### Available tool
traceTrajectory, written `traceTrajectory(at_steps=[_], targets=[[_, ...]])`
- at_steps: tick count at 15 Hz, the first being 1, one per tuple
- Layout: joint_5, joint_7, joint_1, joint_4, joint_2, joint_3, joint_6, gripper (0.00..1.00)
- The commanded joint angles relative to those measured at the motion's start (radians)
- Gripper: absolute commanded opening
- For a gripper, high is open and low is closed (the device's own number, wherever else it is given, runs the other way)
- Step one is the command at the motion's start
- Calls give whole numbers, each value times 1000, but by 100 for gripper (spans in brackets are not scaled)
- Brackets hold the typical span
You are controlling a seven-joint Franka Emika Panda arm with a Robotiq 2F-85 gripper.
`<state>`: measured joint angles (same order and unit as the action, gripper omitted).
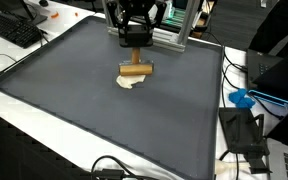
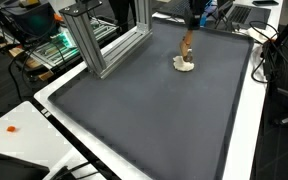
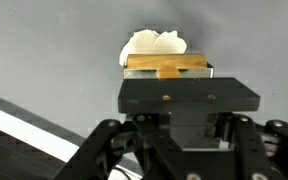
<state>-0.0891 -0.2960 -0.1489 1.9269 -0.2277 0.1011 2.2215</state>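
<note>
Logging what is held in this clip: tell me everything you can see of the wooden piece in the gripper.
The wooden piece is light tan, plain wood by its look: a short level bar with a stem rising into the shut gripper. It sits over the grey mat, right at a white lumpy thing; whether they touch is unclear.

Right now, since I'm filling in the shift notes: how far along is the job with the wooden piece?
Done: the tool is shut on the wooden piece. In hand: it holds it just above the white lump on the grey mat; contact is unclear. Left: the release, the piece not yet set down.
</note>
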Motion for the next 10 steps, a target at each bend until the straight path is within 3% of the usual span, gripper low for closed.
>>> traceTrajectory(at_steps=[1,10], targets=[[26,-82,28,28,3,26,33,34],[40,-398,73,77,11,56,96,34]])
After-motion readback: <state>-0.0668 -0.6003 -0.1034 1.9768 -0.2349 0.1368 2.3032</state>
